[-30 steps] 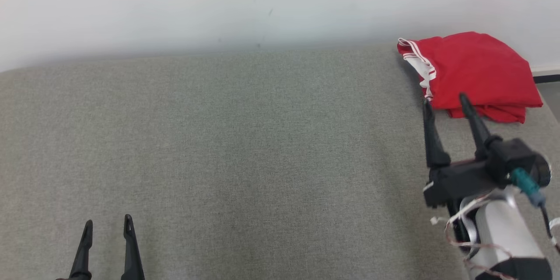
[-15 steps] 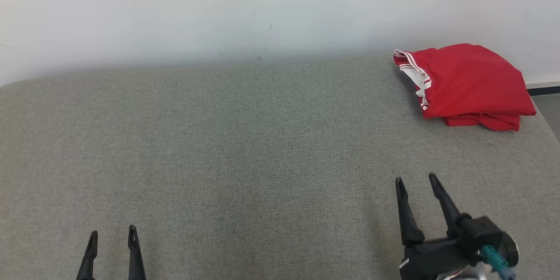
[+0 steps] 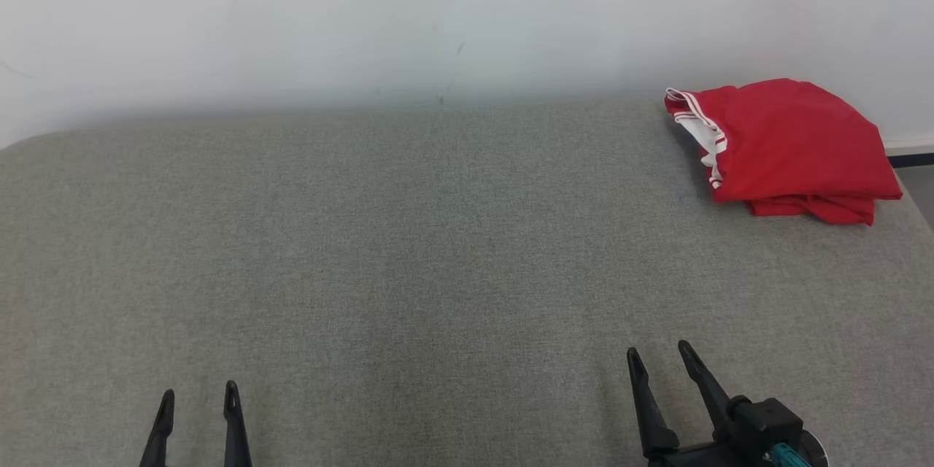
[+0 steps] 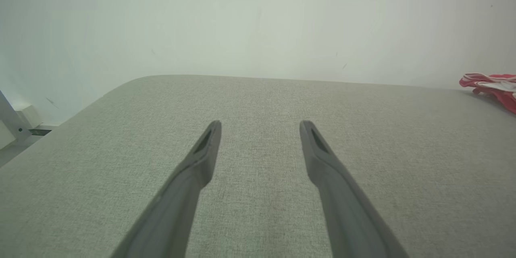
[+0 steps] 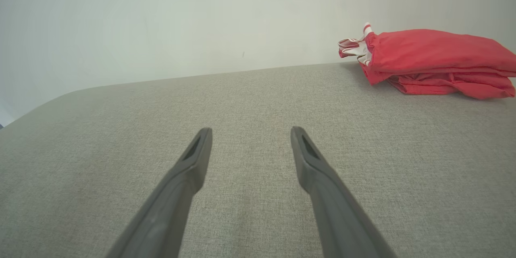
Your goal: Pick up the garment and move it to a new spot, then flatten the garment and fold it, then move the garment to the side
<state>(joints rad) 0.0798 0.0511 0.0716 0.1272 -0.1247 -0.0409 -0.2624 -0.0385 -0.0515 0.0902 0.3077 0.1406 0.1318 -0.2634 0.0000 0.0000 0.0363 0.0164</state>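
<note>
Garment (image 3: pixel 792 142) is seen folded, set aside at the counter (image 3: pixel 438 248) corner as asked; left pincer (image 3: pixel 201 388) and right pincer (image 3: pixel 657 347) are held wide, empty.

garment (image 3: pixel 792 139): red, white stripes | surface (image 3: pixel 408 248): grey | wall (image 3: pixel 365 7): white | pincers: black

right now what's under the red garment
The folded red garment lies on the grey fabric surface, its own lower layers peeking out along the near edge. Anything between them is covered by the cloth.
</note>
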